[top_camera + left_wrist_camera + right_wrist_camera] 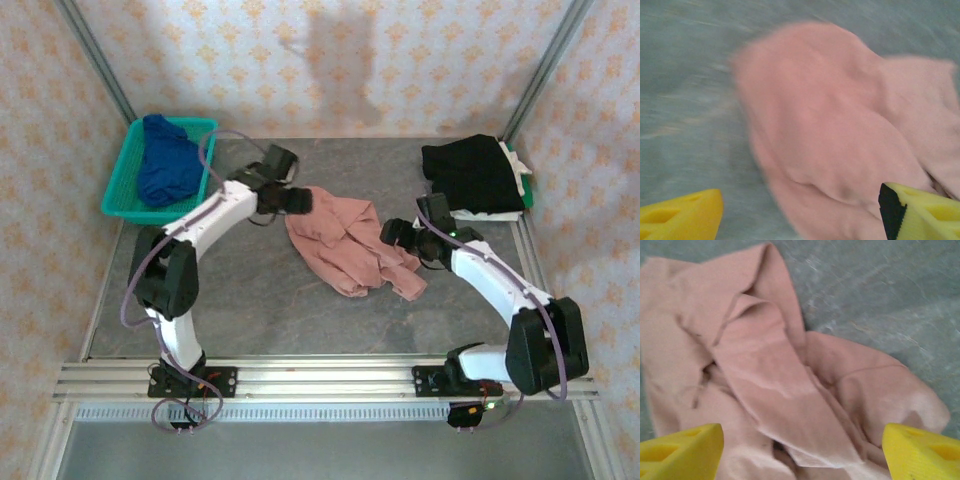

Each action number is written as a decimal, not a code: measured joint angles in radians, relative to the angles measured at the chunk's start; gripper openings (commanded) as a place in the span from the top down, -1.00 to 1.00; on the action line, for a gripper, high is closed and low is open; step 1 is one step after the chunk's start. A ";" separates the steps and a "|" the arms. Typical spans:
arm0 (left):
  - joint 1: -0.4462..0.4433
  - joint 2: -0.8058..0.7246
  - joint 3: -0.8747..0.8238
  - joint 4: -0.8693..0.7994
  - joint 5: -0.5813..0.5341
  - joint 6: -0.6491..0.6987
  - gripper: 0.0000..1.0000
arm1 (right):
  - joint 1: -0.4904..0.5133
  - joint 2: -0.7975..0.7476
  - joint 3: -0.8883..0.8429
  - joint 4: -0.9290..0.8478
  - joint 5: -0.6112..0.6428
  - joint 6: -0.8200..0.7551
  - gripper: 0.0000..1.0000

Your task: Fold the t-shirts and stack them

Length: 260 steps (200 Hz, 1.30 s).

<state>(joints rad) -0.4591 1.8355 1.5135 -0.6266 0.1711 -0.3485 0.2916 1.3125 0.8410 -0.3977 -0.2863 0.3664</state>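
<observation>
Pink tee down mid-table, not yet spread; both claws empty.
The grey stone-look table [250, 320] carries a dusty-pink cotton t-shirt [340, 245] at its middle, rumpled, with layers twisted over one another and a hem lying loose. A black tee [470, 175] lies folded at the far right, and a royal-blue tee [168, 165] sits bunched in the teal mesh basket [118, 195] at the far left. The left gripper [297, 200] and right gripper [393, 235] hover at the pink shirt's two edges, jaws wide, gripping nothing. Likely step: flattening before folding, so the next move calls for pinching opposite corners and pulling the cloth taut.
</observation>
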 measured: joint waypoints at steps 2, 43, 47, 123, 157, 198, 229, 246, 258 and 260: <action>-0.016 0.003 0.001 0.002 0.000 0.003 -0.63 | 0.000 0.003 0.000 -0.002 0.004 0.002 -0.60; -0.159 0.181 0.135 0.017 0.040 0.052 -0.52 | 0.000 0.074 0.000 -0.010 0.023 0.008 -0.61; -0.160 0.203 0.144 0.017 0.041 0.056 -0.50 | 0.000 0.084 0.000 -0.010 0.021 0.009 -0.61; -0.084 0.338 0.182 -0.014 0.103 0.092 1.00 | 0.017 0.233 0.021 0.028 -0.012 0.030 0.54; -0.033 0.226 0.145 -0.021 0.108 0.081 1.00 | 0.017 0.262 0.118 -0.025 0.009 0.032 1.00; 0.069 -0.059 0.114 -0.053 0.057 0.052 1.00 | 0.017 0.257 0.365 -0.146 0.104 -0.013 1.00; 0.158 -0.245 0.072 -0.063 -0.030 0.007 1.00 | 0.017 0.216 0.541 -0.200 0.155 -0.051 1.00; 0.216 -0.301 0.023 -0.072 -0.074 -0.018 1.00 | 0.018 0.193 0.573 -0.199 0.142 -0.058 0.62; 0.259 -0.311 -0.008 -0.081 -0.101 -0.031 0.72 | 0.028 0.182 0.554 -0.195 0.130 -0.067 0.35; 0.267 -0.311 -0.014 -0.082 -0.105 -0.034 0.69 | 0.030 0.180 0.549 -0.194 0.129 -0.066 0.32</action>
<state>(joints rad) -0.1925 1.5249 1.4998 -0.7090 0.0658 -0.3820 0.3214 1.4929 1.3903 -0.5915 -0.1574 0.3008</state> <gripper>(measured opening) 0.078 0.232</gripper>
